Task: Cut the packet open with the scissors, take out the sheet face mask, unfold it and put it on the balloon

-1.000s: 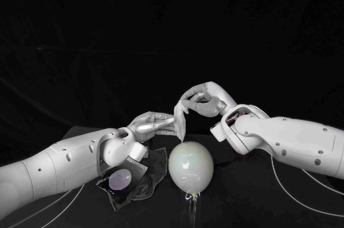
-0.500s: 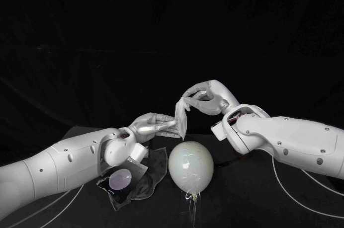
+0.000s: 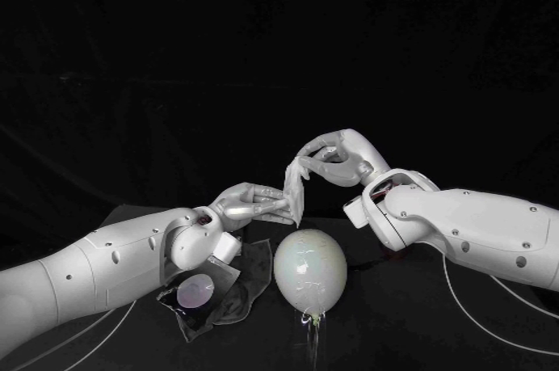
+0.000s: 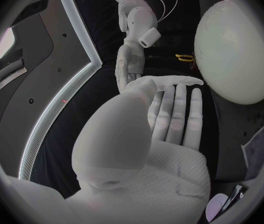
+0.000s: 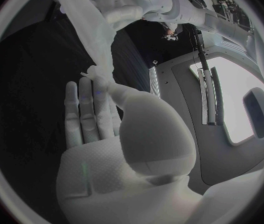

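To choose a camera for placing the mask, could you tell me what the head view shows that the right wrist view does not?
The head view adds the balloon and the packet beside it. The right wrist view adds the palm side of the right hand. Both show the mask held between the left hand and the right hand.

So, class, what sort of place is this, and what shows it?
Probably a robotics lab bench: a black table, with a robot's left hand and right hand holding a sheet mask near a balloon.
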